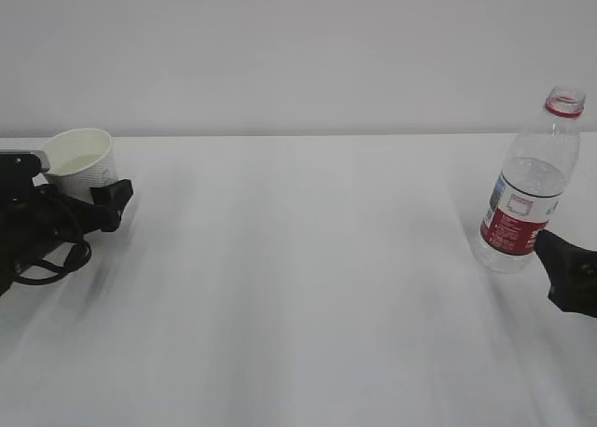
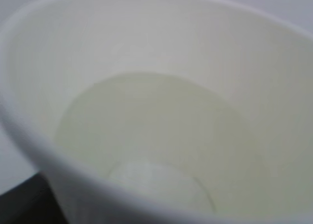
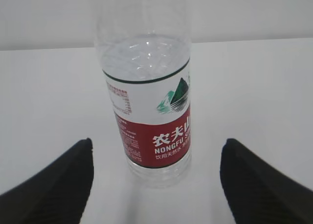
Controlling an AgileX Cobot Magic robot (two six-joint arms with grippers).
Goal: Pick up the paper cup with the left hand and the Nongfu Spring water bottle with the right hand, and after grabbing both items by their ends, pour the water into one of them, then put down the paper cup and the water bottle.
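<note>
- My right hand [image 3: 157,143], a black gripper with blocky jaws, is spread wide. One jaw tip sits low on each side of my wrist view, and neither touches anything.
- Straight ahead of it, centred in the gap but beyond the tips, stands the Nongfu Spring water bottle [image 3: 146,87]. It is tall clear plastic with a red-and-white label and no cap.
- Its base is on the white table [image 1: 298,287] and its long axis runs up and away from my jaws. From the exterior view it looks to lean a little.
- I judge that backing straight off, with no sideways drift, would keep both jaws clear of the label.
- Well apart on my other side, the small white tapered paper cup [image 1: 79,161] sits tilted at my left hand [image 1: 73,186]. Its open cream inside fills that wrist view.
- There I cannot tell whether the jaws grip the cup or merely flank it, because only one shows beside it.
</note>
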